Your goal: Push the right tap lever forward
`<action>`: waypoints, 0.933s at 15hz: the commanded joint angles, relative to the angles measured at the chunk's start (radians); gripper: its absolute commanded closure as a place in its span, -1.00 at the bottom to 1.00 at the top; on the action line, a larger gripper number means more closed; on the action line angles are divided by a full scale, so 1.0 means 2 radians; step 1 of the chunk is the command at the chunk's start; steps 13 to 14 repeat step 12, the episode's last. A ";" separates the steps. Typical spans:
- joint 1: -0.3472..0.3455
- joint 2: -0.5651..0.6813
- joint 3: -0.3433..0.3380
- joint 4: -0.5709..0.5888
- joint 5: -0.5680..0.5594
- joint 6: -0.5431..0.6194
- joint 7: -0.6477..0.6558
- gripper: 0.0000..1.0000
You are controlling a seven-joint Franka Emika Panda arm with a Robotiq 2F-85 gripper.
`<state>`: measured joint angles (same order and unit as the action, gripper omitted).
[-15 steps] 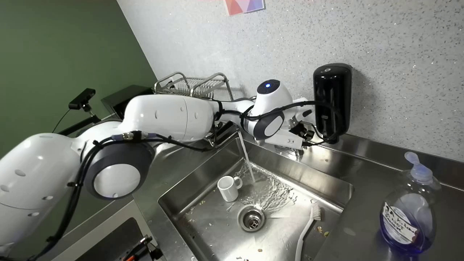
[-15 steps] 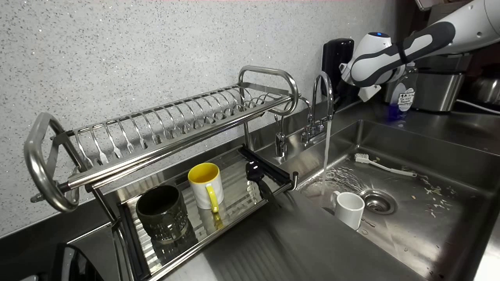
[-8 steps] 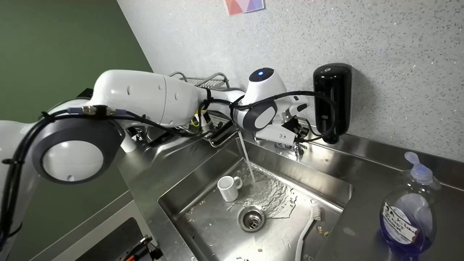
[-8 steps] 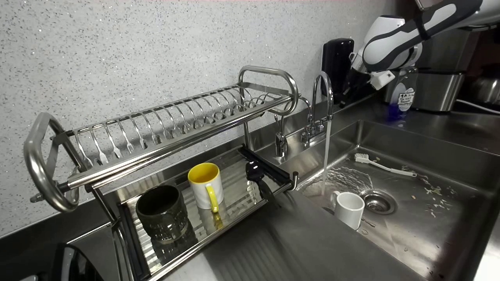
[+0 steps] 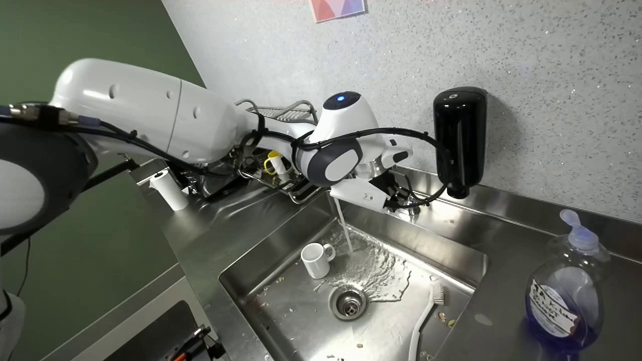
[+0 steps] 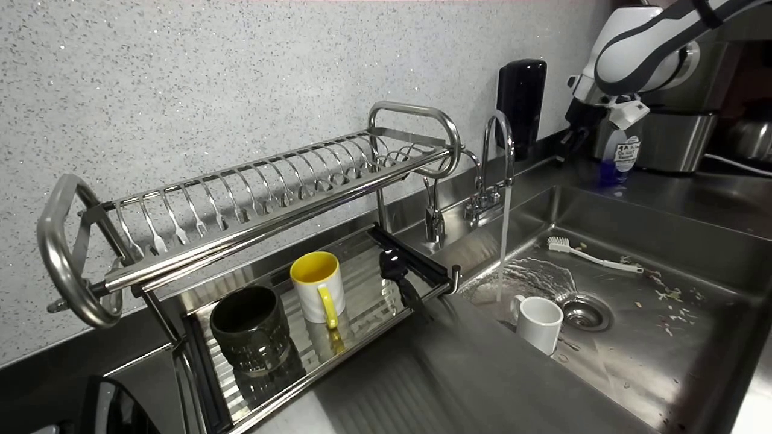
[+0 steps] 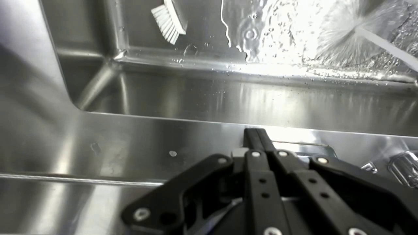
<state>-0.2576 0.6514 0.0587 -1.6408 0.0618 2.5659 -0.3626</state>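
The robot arm (image 5: pixel 205 118) reaches across the sink (image 5: pixel 306 306) toward the speckled wall (image 5: pixel 546 100). Its gripper (image 7: pixel 256 131) is in the air, and in the wrist view the tips show against the ledge behind the basin. The two fingers (image 7: pixel 252 139) are pressed together with only a thin seam between them, and they hold nothing.

The right tap lever (image 6: pixel 496 194) sits low on the far side of the foot of the curved tap (image 6: pixel 509 135) in an exterior view. There the gripper is apart from it, farther along and higher in the picture. The lever is too small for me to tell which way it points. A chrome plate (image 7: pixel 303 148) shows in the wrist view, partly hidden by the gripper.

Water (image 5: pixel 343 225) runs from the spout in a thin stream and spreads across the basin floor near the drain (image 5: pixel 348 302). A white mug (image 5: pixel 315 261) stands near the stream; a white brush (image 5: pixel 424 321) lies well apart from it. A bottle (image 5: pixel 564 301) with blue liquid stands on the counter (image 5: pixel 506 260), and a black dispenser (image 5: pixel 460 140) is fixed to the wall.
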 commanded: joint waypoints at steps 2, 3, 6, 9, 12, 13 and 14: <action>0.000 -0.069 -0.006 -0.091 0.008 0.019 0.007 1.00; 0.002 -0.077 -0.008 -0.100 0.007 0.022 0.009 1.00; 0.005 -0.093 -0.014 -0.119 0.005 0.026 0.015 1.00; 0.009 -0.106 -0.022 -0.132 0.003 0.024 0.025 1.00; 0.012 -0.115 -0.028 -0.141 0.001 0.025 0.031 1.00; 0.012 -0.115 -0.028 -0.141 0.001 0.025 0.031 1.00; 0.012 -0.115 -0.028 -0.141 0.001 0.025 0.031 1.00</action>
